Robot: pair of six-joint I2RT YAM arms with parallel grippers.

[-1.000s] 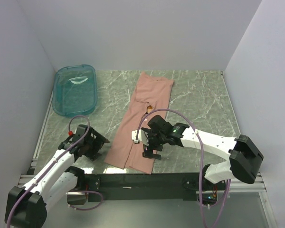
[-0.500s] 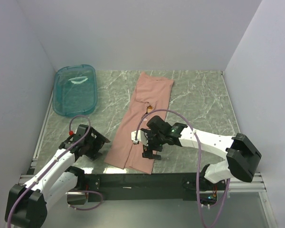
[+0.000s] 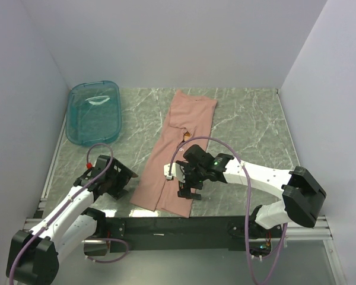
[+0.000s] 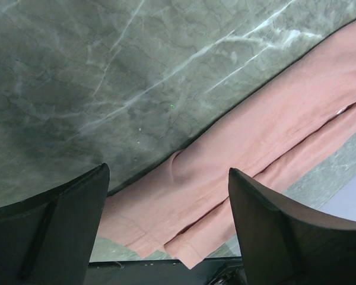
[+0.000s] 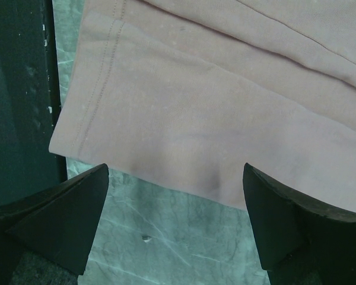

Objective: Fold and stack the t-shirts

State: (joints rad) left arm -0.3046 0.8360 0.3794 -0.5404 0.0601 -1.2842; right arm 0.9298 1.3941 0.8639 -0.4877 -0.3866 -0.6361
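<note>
Little has moved in the last second: my right arm has drawn its elbow and shoulder a touch to the left, while the right gripper point(image 3: 188, 191) hangs where it did, over the near end of the t-shirt point(image 3: 181, 148). My left arm and the cloth have not shifted at all.

I see the dusty-pink shirt lying on the marble-patterned table point(image 3: 249, 124) as a long, narrow strip, its sides already turned in lengthwise. It runs from the far middle of the table down to the near edge, slanting toward my left. A speck of the orange print peeps out at the seam halfway along.

Both sets of jaws stand wide and hold nothing. The right wrist view shows the stitched hem corner of the shirt point(image 5: 225, 107) just beyond the spread fingers point(image 5: 65, 219). The left gripper point(image 3: 120, 181) hovers over bare table just beside the strip's left edge, and its own camera sees the folded layers point(image 4: 273, 148) running between its fingers point(image 4: 59, 231).

I judge the lengthwise fold done and the crosswise fold not yet begun. The next move calls for each gripper to come down on a near corner of the strip, pinch all the layers together, and carry the hem toward the far end.

The teal tub point(image 3: 94, 111) sits well apart at far left.
</note>
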